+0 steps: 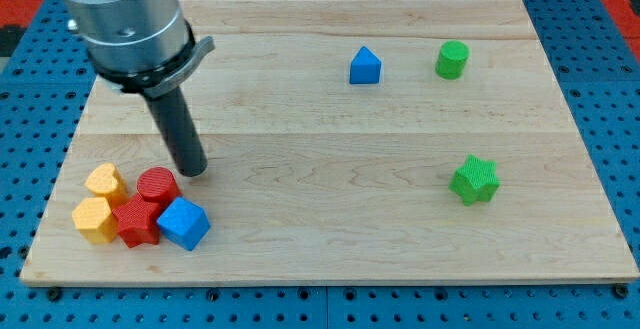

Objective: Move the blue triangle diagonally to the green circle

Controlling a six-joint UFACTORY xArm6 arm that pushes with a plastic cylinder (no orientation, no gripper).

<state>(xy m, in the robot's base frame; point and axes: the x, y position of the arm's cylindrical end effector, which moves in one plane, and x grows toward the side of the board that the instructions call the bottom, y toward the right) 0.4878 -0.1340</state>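
Nearest the view's bottom, at about 8 o'clock on the wooden board [330, 249], five blocks huddle together: a blue cube [183, 223] on the cluster's right, a red star [136, 221] touching it on its left, a yellow hexagon-like block [95, 220] further left, a yellow heart-like block [105, 182] above that, and a red cylinder [158, 183] at the cluster's top right.

My tip [192, 172] rests on the board just beside the red cylinder, at its 1 o'clock; whether they touch cannot be told. The rod has no jaws, so it grasps nothing and only stands upright under its metal housing.

At 4 o'clock on the board lies the green star [474, 179], well apart from everything else.

Farthest back, at about 1 o'clock on the board, sits the blue triangle [365, 66]. From my tip it lies toward 2 o'clock, well apart, with bare wood between. The green circle [452, 59] stands near it, at the triangle's 3 o'clock, the two apart.
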